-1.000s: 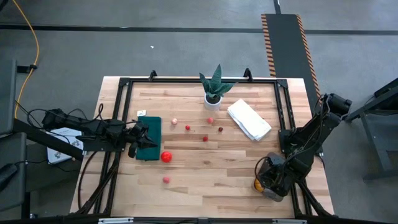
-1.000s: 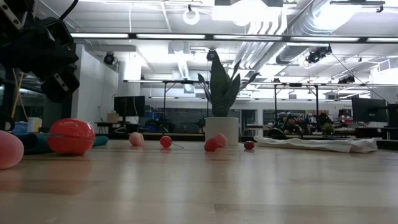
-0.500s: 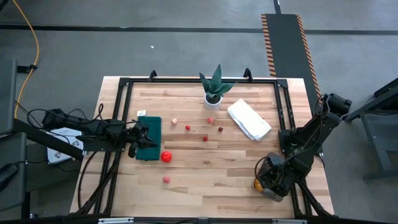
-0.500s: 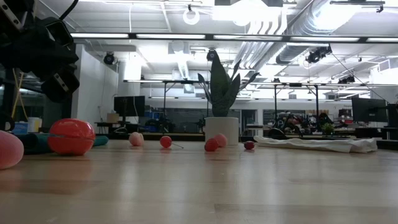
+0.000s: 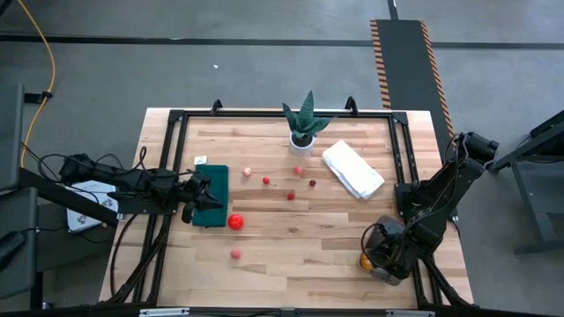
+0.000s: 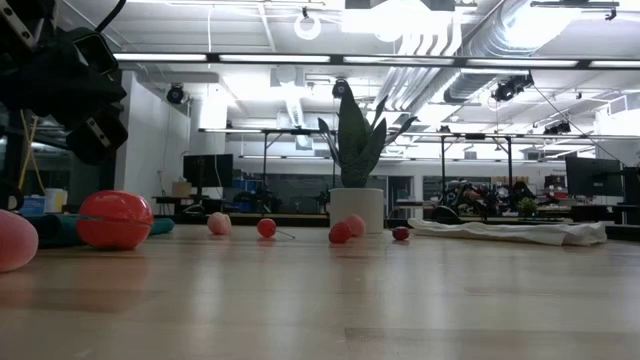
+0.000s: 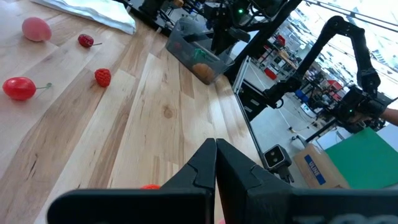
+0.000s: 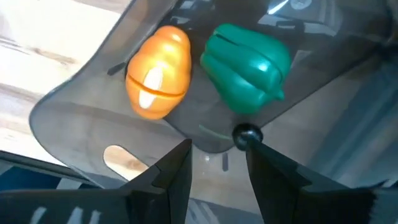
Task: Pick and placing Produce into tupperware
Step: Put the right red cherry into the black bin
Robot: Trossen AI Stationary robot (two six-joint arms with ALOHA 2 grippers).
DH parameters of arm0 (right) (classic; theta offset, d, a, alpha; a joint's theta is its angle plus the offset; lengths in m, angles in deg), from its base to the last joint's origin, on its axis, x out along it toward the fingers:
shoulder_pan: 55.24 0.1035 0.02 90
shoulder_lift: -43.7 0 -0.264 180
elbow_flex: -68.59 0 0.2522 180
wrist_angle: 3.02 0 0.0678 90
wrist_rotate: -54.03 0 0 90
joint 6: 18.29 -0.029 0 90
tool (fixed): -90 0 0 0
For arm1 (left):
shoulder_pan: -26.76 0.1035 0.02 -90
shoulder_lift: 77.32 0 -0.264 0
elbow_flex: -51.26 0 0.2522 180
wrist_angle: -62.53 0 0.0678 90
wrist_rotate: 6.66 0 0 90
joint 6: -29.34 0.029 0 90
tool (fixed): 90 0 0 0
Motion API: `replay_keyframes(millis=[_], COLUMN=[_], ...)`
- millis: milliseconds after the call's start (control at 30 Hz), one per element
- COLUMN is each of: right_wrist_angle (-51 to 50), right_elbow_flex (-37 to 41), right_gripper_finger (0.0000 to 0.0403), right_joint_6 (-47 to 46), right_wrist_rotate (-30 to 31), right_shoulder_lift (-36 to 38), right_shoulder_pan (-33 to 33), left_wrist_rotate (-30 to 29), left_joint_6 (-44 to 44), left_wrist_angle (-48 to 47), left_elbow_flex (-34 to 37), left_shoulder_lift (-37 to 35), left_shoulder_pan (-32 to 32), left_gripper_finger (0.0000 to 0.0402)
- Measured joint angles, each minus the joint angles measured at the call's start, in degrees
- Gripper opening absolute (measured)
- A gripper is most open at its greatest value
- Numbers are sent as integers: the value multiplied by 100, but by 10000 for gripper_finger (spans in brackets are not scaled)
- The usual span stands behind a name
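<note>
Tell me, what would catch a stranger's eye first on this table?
Probably the big red fruit near the table's left side, beside a green mat where the left gripper sits shut. Then the spiky plant at the far edge, with a white cloth beside it. At the near right corner, the right gripper hangs over a clear tupperware holding an orange fruit and a green one.

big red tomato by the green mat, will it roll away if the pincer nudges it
Probably. The tomato looks round and smooth, resting on bare flat table with nothing beside it to stop it. Its glossy skin suggests hard plastic, so likely light and a bit slippery to pinch.
</note>
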Motion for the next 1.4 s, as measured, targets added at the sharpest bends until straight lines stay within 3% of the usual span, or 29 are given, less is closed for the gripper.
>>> replay_keyframes(millis=[500,900,1400], right_wrist_angle=[-686,-1989,-2784], right_elbow_flex=[-787,-1589,-1903], right_gripper_finger=[142,142,142], right_joint_6=[149,129,145], right_wrist_rotate=[2,4,42], right_shoulder_lift=[189,603,1204], right_shoulder_pan=[-2,-2,-2], left_wrist_rotate=[-1,-1,-3], left_joint_6=[0,-1,-1], left_wrist_angle=[0,0,-1], left_elbow_flex=[0,0,0], left_shoulder_lift=[0,0,0], left_shoulder_pan=[2,2,2], left_gripper_finger=[1,1,1])
